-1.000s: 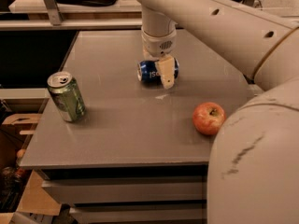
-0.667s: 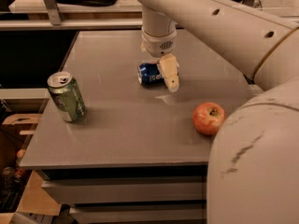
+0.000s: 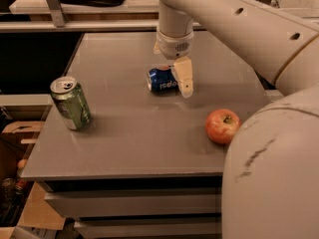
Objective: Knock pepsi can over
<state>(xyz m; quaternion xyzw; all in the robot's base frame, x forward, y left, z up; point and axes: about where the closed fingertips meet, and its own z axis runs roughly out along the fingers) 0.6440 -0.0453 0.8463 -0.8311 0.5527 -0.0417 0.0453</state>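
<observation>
One pepsi can (image 3: 162, 79) lies on its side on the grey tabletop (image 3: 124, 148), near the middle and toward the far half. Its long axis runs across the view and its white lettering faces the camera.

Gripper (image 3: 181, 78) hangs from the arm directly over the pepsi can's right-hand end and reaches down to it. Cannot tell how far it is open, but it has hold of nothing.

Judgement: the knock-over looks done, since the pepsi can is no longer upright. What remains is getting clear.
- Lift straight up off the pepsi can, with no sideways drag; a can on its side rolls easily.
- Confirm it rests still before pulling away.

Green can (image 3: 71, 103) stands upright, well apart from the pepsi can, to its picture-left and nearer the camera. Leave it alone. Red apple (image 3: 222, 126) sits picture-right of the pepsi can, also nearer the camera and apart from it.

Hard to make out:
- The pepsi can's right end is hidden behind the gripper, so contact is unclear.
- The silver top is not seen.
- The robot's pale body blocks the tabletop's corner beyond the apple.
- Things past the far edge, behind the pepsi can, are dim and cut off.
</observation>
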